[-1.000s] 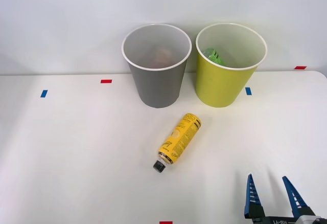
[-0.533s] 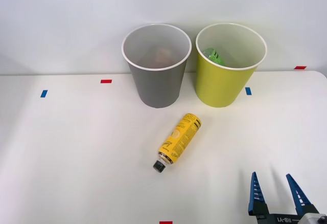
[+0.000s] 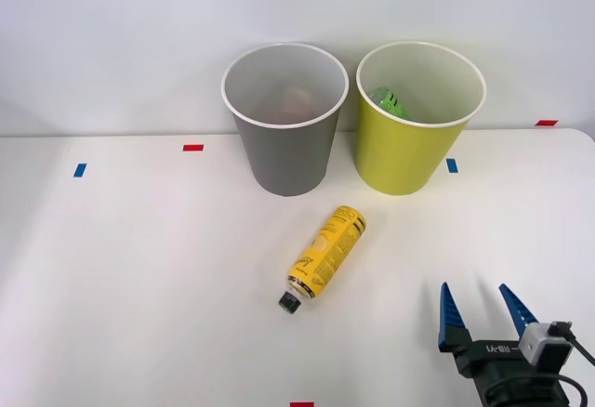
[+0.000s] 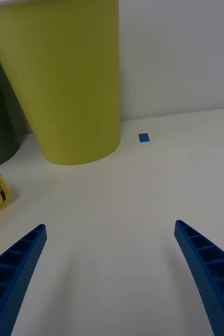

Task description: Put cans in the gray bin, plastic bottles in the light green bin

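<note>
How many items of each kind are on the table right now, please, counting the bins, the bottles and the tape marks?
Bins: 2, the gray bin and the light green bin.
Bottles: 1 yellow bottle lying on the table, plus 1 green item inside the light green bin.
Red tape marks: 3.
Blue tape marks: 2.
Total: 9.

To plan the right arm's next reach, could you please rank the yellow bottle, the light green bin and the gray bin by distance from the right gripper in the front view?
From the right gripper:
1. Yellow bottle, lying on the table to the gripper's left.
2. Light green bin, upright, ahead of the gripper.
3. Gray bin, upright, left of the green bin.
</note>
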You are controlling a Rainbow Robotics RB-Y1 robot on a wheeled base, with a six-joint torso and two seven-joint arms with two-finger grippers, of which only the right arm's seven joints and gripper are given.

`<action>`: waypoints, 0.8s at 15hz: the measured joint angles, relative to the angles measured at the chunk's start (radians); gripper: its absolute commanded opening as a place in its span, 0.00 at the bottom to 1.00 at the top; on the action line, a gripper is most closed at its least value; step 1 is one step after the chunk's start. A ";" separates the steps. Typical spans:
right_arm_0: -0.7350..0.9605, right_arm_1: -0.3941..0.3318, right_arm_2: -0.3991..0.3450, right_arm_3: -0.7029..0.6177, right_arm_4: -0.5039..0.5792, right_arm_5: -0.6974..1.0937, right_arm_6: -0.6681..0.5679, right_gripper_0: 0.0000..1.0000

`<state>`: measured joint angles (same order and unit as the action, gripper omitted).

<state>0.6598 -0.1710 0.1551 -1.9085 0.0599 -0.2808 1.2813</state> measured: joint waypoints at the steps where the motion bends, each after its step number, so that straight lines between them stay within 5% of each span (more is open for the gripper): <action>1: -0.003 -0.011 0.009 -0.041 -0.004 0.078 -0.002 0.84; 8: -0.129 -0.061 0.054 -0.315 -0.043 0.774 -0.076 0.84; 12: -0.325 -0.110 0.102 -0.381 -0.067 1.125 -0.379 0.84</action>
<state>0.3350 -0.2807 0.2567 -2.2895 -0.0074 0.8442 0.9025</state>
